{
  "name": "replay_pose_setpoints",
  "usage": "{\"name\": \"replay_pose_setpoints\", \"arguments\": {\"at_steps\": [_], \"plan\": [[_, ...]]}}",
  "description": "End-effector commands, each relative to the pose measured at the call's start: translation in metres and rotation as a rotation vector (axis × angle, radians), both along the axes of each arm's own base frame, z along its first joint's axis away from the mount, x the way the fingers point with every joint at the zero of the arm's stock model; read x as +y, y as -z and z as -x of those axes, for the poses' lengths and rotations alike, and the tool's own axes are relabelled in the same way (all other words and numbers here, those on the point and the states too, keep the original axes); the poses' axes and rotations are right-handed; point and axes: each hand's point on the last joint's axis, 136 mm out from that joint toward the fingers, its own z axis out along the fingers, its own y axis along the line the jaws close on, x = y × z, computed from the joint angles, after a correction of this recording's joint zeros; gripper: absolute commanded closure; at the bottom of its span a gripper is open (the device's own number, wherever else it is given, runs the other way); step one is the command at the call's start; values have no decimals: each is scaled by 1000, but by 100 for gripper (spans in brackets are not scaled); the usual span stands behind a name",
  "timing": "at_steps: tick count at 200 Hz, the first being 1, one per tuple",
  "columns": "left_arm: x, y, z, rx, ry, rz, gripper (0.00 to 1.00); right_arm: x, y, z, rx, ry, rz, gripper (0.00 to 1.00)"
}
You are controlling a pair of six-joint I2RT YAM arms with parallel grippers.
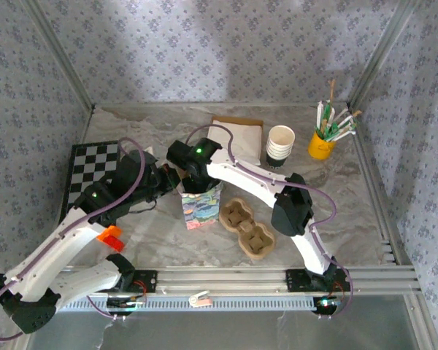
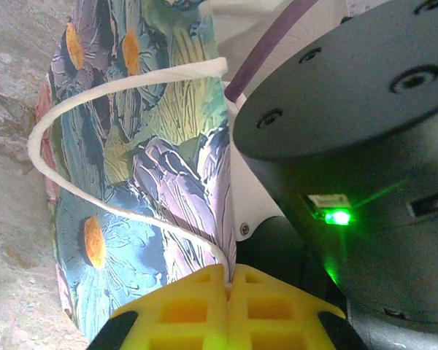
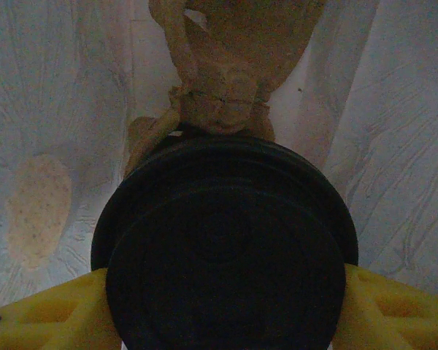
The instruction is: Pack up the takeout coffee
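The takeout coffee, a cup under a round black lid, sits between the yellow fingers of my right gripper, which is shut on it inside the white-lined bag. Below the cup, at the bag's bottom, lies a brown pulp tray. In the top view my right gripper reaches down into the mouth of the floral paper bag. My left gripper is shut on the bag's top edge at the foot of its white cord handle, next to the right arm's black housing.
A two-hollow pulp cup tray lies on the table right of the bag. Behind stand a stack of cream-rimmed cups, a yellow holder of straws and a flat white bag. A chequered board lies at the left.
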Motion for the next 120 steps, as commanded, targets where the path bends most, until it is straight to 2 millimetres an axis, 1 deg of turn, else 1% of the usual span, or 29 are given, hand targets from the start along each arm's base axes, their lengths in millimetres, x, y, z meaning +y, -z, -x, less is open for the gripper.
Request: {"name": "replay_pose_setpoints", "arguments": {"at_steps": [1,27,89,120], "plan": [[4,9,1,18,-6,-29,98,-9,73,8,94,13,163,41],[6,9,-1,17,-17,-36,100,-8,66,7,88,12,158,38],[8,9,-2,17,-27,-44,100,-8,49,4,72,14,155,31],[9,12,-3,24,-33,-51,100,-7,40,4,64,12,145,28]]}}
